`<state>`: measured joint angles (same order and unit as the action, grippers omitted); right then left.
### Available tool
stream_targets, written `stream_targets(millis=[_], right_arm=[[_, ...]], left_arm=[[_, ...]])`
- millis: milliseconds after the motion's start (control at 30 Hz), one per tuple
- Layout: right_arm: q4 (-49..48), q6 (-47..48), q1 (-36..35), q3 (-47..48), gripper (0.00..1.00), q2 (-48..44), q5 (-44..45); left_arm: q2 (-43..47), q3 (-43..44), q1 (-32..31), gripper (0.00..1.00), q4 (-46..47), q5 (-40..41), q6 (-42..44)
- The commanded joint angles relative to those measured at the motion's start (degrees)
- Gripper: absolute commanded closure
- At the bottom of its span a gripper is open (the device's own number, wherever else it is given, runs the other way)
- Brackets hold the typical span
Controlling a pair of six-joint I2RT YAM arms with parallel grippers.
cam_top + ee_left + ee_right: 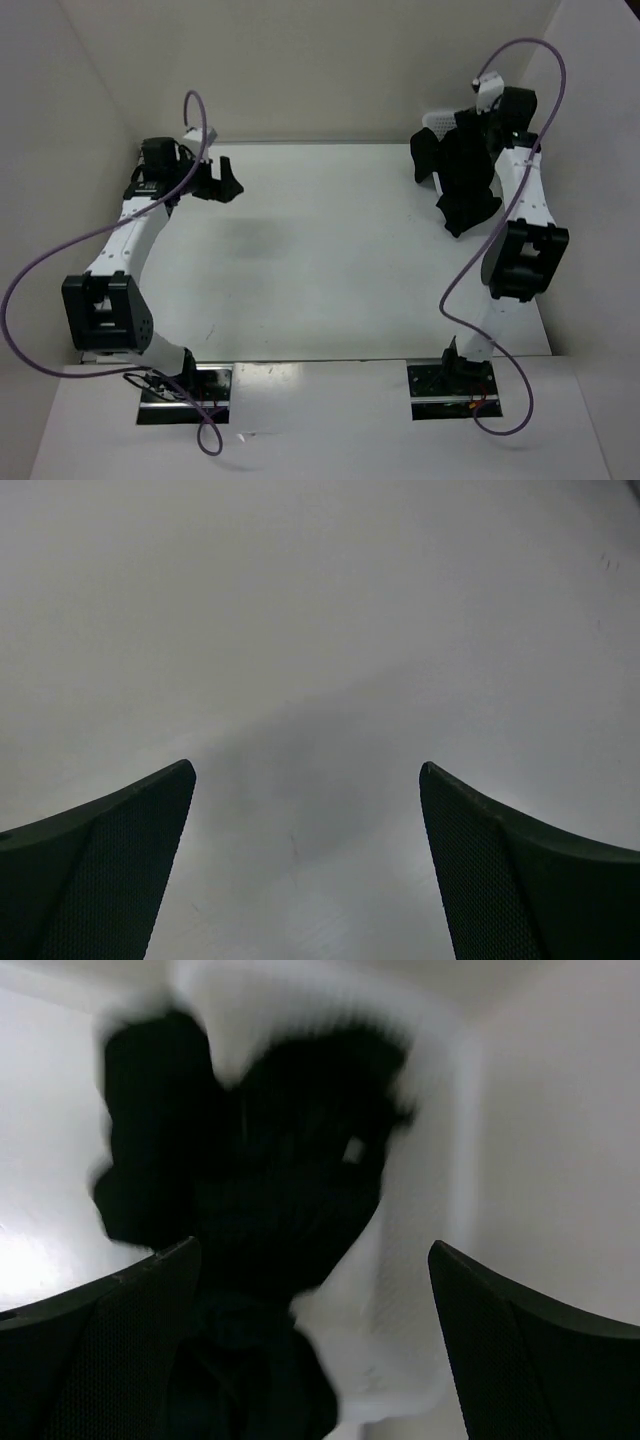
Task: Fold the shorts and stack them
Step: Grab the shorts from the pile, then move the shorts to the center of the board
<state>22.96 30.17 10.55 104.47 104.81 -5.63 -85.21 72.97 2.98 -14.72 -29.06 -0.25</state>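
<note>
Black shorts are bunched up at two o'clock on the table, heaped against the white basket in the far corner. The right claw hovers over them, spread wide and not closed on the cloth. The left claw is at ten o'clock, wide too, with white tabletop beneath it.

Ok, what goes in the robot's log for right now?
left fingers: open, over table | right fingers: open, at shorts, not gripping | shorts: bunched at white basket, far right corner, unfolded
</note>
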Motion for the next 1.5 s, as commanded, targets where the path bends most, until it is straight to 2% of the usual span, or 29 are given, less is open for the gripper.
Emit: stream_targets(millis=[0,100,233,367,433,467,533,567,700,867,1000,1067,1200,1233,1300,1333,1367,1433,1467], right_arm=[[14.4,-12.2,2.6,1.1,0.01,5.5,3.9],[13.8,-12.2,3.6,-0.8,0.01,7.4,5.8],[12.5,-13.5,6.2,-2.9,0.01,9.9,7.1],[15.6,-12.1,6.8,-3.4,0.03,11.7,-0.7],[16.1,-11.5,6.8,-3.4,0.15,12.3,-2.0],[16.7,-11.5,6.8,-3.4,0.32,12.9,-2.5],[17.2,-10.9,6.8,-3.4,0.51,12.9,-3.4],[17.2,-10.9,6.8,-3.4,0.7,12.9,-3.9],[15.7,-14.3,6.8,1.2,1.0,11.1,-4.0],[13.8,-21.0,4.7,11.6,1.0,5.2,-6.5],[11.2,-24.0,-0.1,22.1,1.0,-1.3,-9.0],[10.4,-26.4,-4.7,26.5,1.0,-3.0,-9.0],[14.0,-31.3,-14.2,46.1,1.0,-1.0,-14.3],[14.0,-31.9,-19.4,49.7,1.0,0.2,-14.9],[15.7,-32.9,-24.7,59.9,1.0,4.3,-14.9],[16.2,-33.6,-29.4,62.6,1.0,5.8,-14.9],[16.9,-34.1,-31.4,66.0,1.0,7.1,-14.9],[18.7,-35.4,-34.2,66.0,1.0,9.9,-15.8],[19.3,-36.2,-36.2,63.5,0.88,10.4,-16.3]], left_arm=[[-5.9,4.5,-3.1,0.0,-14.7,0.1,0.3],[-6.5,3.9,-5.1,0.0,-14.1,-3.5,0.3],[-8.8,3.8,-7.4,0.0,-14.6,-3.0,0.3],[-10.2,3.8,-7.9,0.0,-14.6,-2.5,0.3],[-10.9,4.5,-7.9,0.0,-14.6,-2.5,0.3],[-10.9,4.5,-7.9,0.0,-14.6,-2.5,0.3],[-10.9,4.5,-7.9,0.0,-14.6,-2.0,0.3],[-10.9,4.5,-7.9,0.0,-14.6,-2.0,0.3],[-10.9,4.5,-7.9,0.0,-14.6,-2.0,0.3],[-8.4,3.9,-7.9,0.0,-14.0,0.0,0.3],[-6.1,3.9,-7.9,0.0,-12.2,2.7,0.3],[-4.3,3.9,-7.9,0.0,-11.1,4.6,0.3],[-1.1,3.9,-7.9,0.0,-9.8,5.7,0.3],[-0.1,4.5,-7.9,0.0,-9.3,7.0,0.3],[1.5,4.5,-7.9,0.0,-8.8,8.4,0.3],[1.5,5.1,-6.9,0.0,-8.7,8.9,0.3],[2.4,5.1,-6.2,0.0,-8.7,8.9,0.3],[3.9,5.8,-4.3,0.0,-8.2,8.9,0.3],[4.4,5.8,-2.4,0.0,-8.2,8.9,0.3]])
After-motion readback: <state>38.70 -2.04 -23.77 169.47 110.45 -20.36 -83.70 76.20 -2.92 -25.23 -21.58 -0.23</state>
